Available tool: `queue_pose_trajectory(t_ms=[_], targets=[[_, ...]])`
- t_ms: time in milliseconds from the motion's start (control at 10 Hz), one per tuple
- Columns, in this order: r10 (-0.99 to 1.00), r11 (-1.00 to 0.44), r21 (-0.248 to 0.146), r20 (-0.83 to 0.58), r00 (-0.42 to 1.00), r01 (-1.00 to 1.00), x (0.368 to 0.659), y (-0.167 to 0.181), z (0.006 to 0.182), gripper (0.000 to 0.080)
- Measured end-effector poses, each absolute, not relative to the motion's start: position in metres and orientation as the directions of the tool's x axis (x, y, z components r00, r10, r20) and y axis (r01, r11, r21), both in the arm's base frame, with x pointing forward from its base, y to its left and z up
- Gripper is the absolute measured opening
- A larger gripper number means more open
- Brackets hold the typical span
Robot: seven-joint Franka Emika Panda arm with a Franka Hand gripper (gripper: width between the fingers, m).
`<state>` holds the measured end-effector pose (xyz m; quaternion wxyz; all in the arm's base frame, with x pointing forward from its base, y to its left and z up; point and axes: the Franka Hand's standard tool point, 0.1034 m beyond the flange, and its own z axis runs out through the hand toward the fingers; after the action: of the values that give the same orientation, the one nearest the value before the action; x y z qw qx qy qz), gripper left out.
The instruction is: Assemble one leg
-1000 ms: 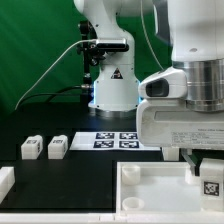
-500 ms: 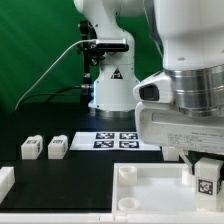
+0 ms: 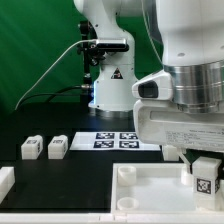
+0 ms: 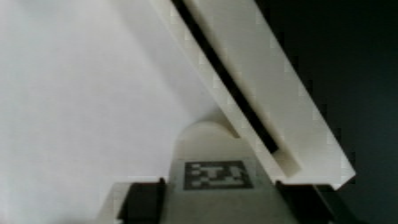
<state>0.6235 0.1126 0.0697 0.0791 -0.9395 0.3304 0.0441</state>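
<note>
My gripper is shut on a leg, a small white block with a square tag, and holds it over the right part of the large white tray-like piece. In the wrist view the leg sits between my two dark fingers, with the tray's flat floor and its raised rim beyond it. Two more legs lie on the black table at the exterior view's left.
The marker board lies flat in front of the arm's base. Another white part shows at the exterior view's left edge. The tray has round posts at its corners.
My gripper with the leg has shifted a little down and toward the exterior view's left over the tray. The tray has also shifted a little toward that view's left; the other parts have not moved.
</note>
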Motion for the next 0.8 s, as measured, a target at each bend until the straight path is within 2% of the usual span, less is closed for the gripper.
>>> queue_pose_trajectory(t_ms=[200, 400, 500, 600, 800], targets=[[-0.715, -0.669, -0.123, -0.161, 0.68, -0.733, 0.6245, 0.1187, 0.0695, 0.0294], [-0.709, -0.676, -0.123, -0.16, 0.687, -0.726, 0.624, 0.1184, 0.0689, 0.0304], [-0.709, -0.676, -0.123, -0.16, 0.687, -0.726, 0.624, 0.1183, 0.0687, 0.0484], [-0.709, -0.676, -0.123, -0.16, 0.687, -0.726, 0.6239, 0.1183, 0.0685, 0.0612], [-0.709, -0.676, -0.122, -0.16, 0.687, -0.726, 0.6238, 0.1182, 0.0682, 0.0638]])
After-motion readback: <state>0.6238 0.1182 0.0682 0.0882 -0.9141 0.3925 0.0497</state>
